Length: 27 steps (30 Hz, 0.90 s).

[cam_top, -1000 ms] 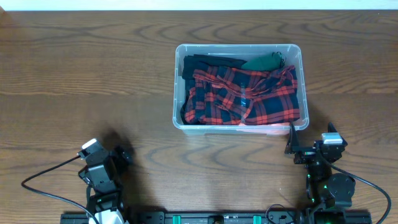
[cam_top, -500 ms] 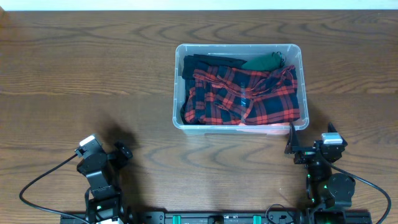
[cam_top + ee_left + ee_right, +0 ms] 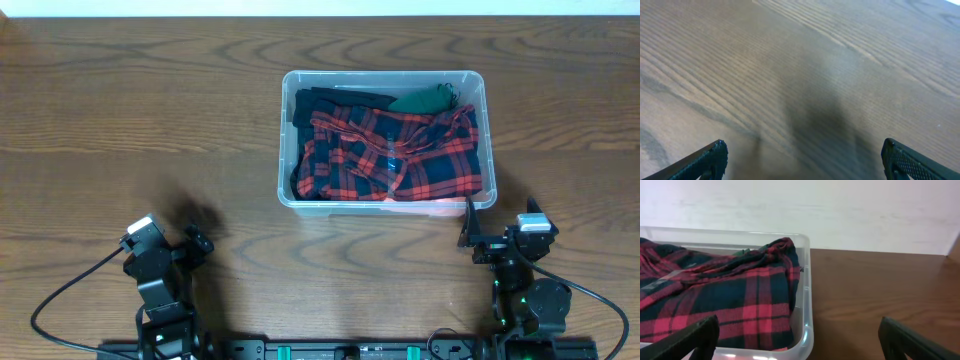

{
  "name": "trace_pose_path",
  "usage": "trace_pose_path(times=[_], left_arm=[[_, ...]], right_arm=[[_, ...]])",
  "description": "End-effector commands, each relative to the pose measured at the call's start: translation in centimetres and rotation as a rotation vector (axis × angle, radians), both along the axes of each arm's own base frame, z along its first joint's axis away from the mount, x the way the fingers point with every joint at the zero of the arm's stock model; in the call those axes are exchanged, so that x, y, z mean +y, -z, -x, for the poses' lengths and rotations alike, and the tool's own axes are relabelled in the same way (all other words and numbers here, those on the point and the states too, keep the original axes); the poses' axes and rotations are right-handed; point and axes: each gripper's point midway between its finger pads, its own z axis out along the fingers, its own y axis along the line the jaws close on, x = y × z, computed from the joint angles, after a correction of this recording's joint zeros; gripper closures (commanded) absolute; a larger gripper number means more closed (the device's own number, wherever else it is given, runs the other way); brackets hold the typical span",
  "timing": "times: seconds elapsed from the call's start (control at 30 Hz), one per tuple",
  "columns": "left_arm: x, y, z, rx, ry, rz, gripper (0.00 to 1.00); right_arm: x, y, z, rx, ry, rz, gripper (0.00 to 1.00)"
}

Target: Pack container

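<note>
Both pincers gape wide, holding nothing. The container (image 3: 487,140) sits just ahead of the right pincer (image 3: 498,225) and well apart from the left pincer (image 3: 175,250). A red plaid shirt (image 3: 395,155) fills it. Packing looks finished to me; at most, press the cloth lower.

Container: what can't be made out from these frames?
- Overhead: the floor of the container and anything lower down is covered by the red-and-black plaid garment.
- Overhead: the green item at the far right corner is mostly buried under cloth, so its kind is unclear.
- Right wrist: the container's left part is cut off by the frame edge.
- Left wrist: shows only blurred table; the container is out of view.
</note>
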Motion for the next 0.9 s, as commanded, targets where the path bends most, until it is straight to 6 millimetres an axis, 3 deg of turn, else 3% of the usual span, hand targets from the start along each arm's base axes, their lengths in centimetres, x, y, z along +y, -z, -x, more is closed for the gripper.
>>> trace_pose_path(times=[0.0, 0.57, 0.87], left_arm=[[-0.5, 1.2, 0.6, 0.032, 0.014, 0.009, 0.02], [-3.2, -3.2, -1.1, -0.158, 0.133, -0.048, 0.02], [-5.6, -5.7, -1.6, -0.239, 0.287, -0.186, 0.02]], right_arm=[[-0.2, 0.0, 0.0, -0.001, 0.01, 0.012, 0.01], [-0.2, 0.0, 0.0, -0.001, 0.009, 0.012, 0.01], [-0.2, 0.0, 0.0, -0.001, 0.01, 0.012, 0.01]])
